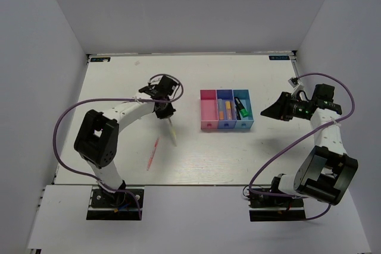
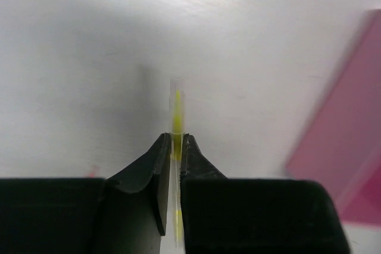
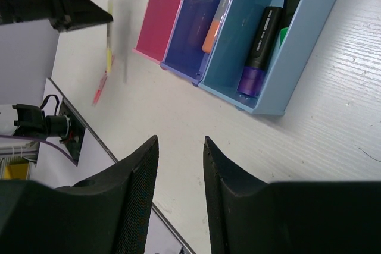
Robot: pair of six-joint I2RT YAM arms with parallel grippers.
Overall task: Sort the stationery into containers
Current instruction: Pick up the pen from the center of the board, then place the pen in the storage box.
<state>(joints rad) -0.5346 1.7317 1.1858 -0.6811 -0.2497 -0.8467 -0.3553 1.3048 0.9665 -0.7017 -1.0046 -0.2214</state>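
Yellow pen (image 2: 177,120) pinched btwn jaws of left gripper (image 2: 176,141), centre-left of top view, left of containers (image 1: 227,125). Best to lift clear of the rim, align lengthwise, prob. pink bin (image 1: 208,112). Right gripper (image 3: 180,142) agape, empty.

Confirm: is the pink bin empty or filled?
Empty. The pink bin shows only bare pink floor in the top and right wrist views; nothing lies inside.

White arms (image 1: 128,111), black joints (image 1: 95,138), black end effectors (image 1: 166,114) (image 1: 265,112), purple cables (image 1: 66,113)
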